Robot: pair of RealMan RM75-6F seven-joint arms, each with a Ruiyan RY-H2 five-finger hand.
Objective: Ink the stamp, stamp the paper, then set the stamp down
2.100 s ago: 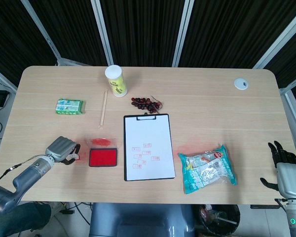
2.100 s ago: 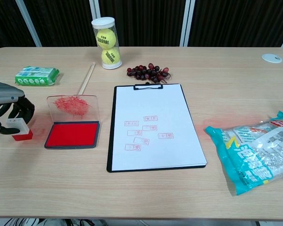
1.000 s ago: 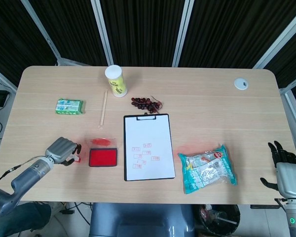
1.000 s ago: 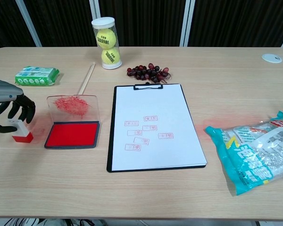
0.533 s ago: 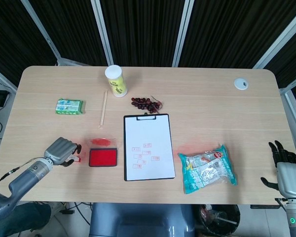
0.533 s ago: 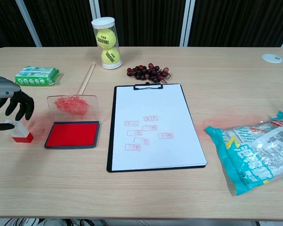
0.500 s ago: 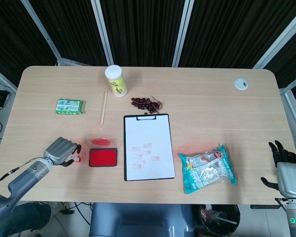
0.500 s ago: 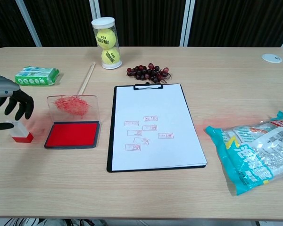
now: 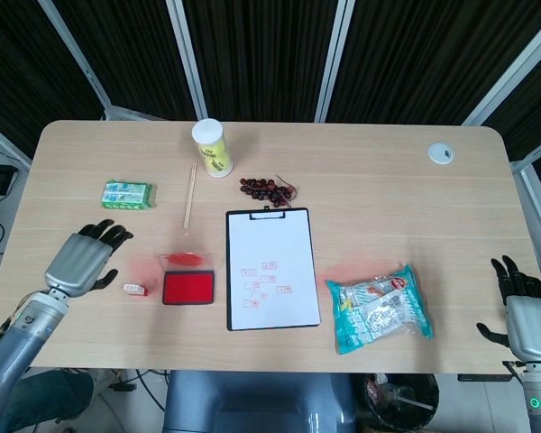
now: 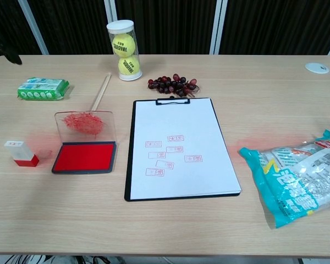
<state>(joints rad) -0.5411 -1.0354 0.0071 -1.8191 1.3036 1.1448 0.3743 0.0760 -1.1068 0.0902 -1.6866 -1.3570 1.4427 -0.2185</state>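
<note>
Pale wood-grain table, dark slatted wall behind. My left hand spread wide, empty; small red-and-white stamp at its 4 o'clock. Right hand splayed, empty.

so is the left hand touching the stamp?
Apart. Head view shows bare table between the left hand and the stamp.

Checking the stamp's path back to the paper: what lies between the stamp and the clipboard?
The open ink pad lies between stamp and clipboard, plainest in the chest view.

Silver hands, blk fingers.
</note>
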